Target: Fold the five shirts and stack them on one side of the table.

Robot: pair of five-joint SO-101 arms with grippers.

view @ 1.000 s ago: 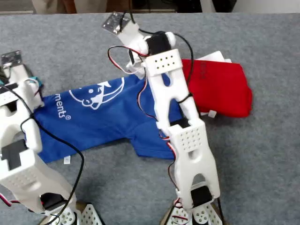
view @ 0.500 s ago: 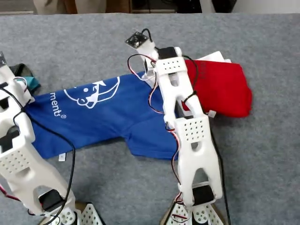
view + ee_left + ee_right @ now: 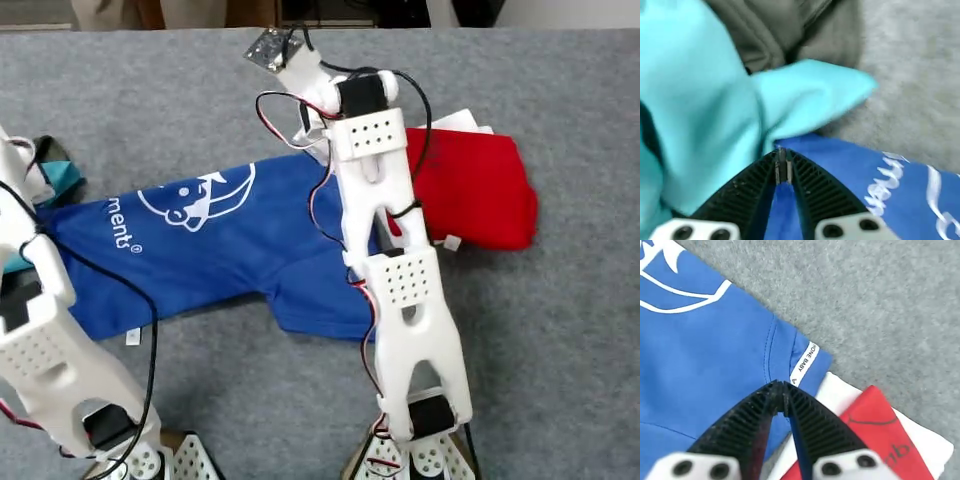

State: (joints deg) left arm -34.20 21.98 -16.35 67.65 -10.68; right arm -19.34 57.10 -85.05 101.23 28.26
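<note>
The blue shirt (image 3: 230, 250) lies spread on the gray tabletop (image 3: 560, 330) so we can fold it. The folded red shirt (image 3: 475, 195) waits just beside it. Our left tool (image 3: 781, 170) and right tool (image 3: 781, 392) each hover shut and empty over one end of the blue shirt.

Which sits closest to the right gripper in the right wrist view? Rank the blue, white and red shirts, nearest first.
1. blue shirt, under the right gripper.
2. white shirt, beside the blue hem.
3. red shirt, atop the white one.
</note>
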